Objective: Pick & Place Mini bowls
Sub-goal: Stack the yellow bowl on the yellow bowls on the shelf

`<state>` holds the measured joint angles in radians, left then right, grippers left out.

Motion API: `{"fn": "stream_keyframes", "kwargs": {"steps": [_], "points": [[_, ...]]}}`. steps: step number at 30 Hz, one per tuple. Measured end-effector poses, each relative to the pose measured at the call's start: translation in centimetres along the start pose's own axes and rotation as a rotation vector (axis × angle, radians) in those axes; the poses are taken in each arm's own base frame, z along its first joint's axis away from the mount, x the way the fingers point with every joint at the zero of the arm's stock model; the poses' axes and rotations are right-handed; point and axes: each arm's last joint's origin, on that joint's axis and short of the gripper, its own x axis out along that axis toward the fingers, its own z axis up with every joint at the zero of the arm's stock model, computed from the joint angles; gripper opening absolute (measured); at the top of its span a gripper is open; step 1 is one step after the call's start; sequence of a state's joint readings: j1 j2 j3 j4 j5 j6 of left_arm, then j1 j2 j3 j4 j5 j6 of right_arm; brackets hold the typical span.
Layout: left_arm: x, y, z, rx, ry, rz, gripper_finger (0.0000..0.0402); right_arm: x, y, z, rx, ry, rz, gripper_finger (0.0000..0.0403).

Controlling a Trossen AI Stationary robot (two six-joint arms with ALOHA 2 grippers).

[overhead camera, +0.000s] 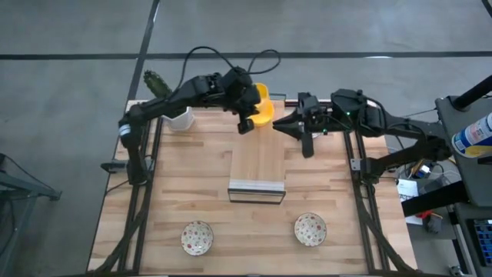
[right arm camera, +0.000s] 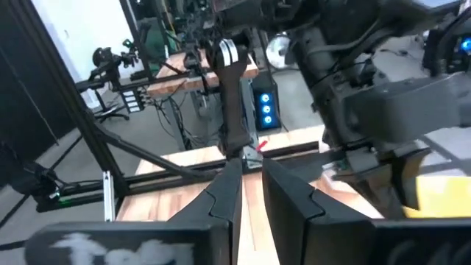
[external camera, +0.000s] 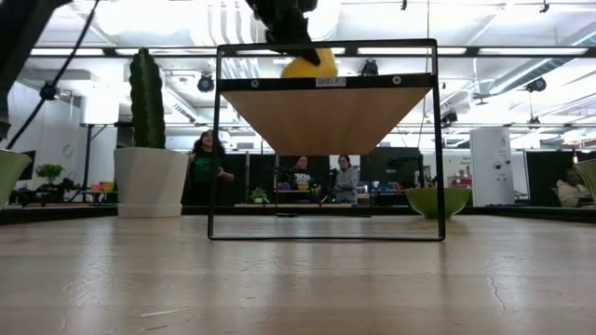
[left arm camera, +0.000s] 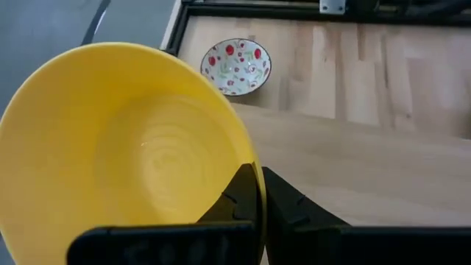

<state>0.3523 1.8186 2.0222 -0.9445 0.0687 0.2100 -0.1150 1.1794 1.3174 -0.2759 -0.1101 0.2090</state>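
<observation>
Yellow bowl [left arm camera: 125, 154]: pinched by its rim in the left claw [left arm camera: 257, 202], one finger inside the wall and one outside, carried above the far end of the shelf.
Left claw: pressed together on that rim; in the high view [overhead camera: 250, 115] it hangs over the shelf's far edge, the bowl [overhead camera: 263, 108] on its right-hand side.
Wooden shelf [overhead camera: 258, 161]: directly under and nearward of the held bowl; in the low view its board [external camera: 326, 116] sits on a thin black frame, and the bowl [external camera: 308, 65] shows just above the board, apart from it as far as I can tell.
Deciding relation: the shelf top lies straight below the bowl, so my judgement is that the coming move is a short descent, then release.
Speckled bowls: two on the counter [overhead camera: 330, 200] at the near edge, left one [overhead camera: 197, 237] and right one [overhead camera: 310, 228], well apart from both claws.
Right claw [overhead camera: 290, 126]: waits beside the shelf's far right corner, fingers close together and holding nothing [right arm camera: 249, 193].
Nearer arm: the left, already carrying.
</observation>
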Motion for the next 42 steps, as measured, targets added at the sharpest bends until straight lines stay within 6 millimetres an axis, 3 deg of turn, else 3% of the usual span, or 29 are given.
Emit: {"fn": "stream_keyframes", "kwargs": {"steps": [7, 15, 26, 36, 42], "points": [[2.7, 0.1, -0.6, 0.072, 0.119, -0.007, 0.0, -0.7, 0.1, -1.3, 0.037, 0.001, 0.013, 0.0052], [4.8, 0.1, -1.5, 0.155, 0.22, 0.025, 0.0, -1.3, 0.2, -1.2, 0.024, -0.014, 0.017, 0.0052], [4.8, -0.5, -1.4, 0.179, 0.229, 0.053, 0.0004, -1.3, 0.2, -1.2, 0.014, -0.015, 0.012, 0.0052], [4.7, -0.9, -1.2, 0.174, 0.222, 0.049, 0.0098, -1.3, 0.2, -1.2, 0.012, -0.016, 0.011, 0.0052], [3.2, -0.8, 0.3, 0.155, 0.148, 0.069, 0.0114, -1.2, 0.2, -1.2, 0.004, -0.015, 0.011, 0.0052]]}}
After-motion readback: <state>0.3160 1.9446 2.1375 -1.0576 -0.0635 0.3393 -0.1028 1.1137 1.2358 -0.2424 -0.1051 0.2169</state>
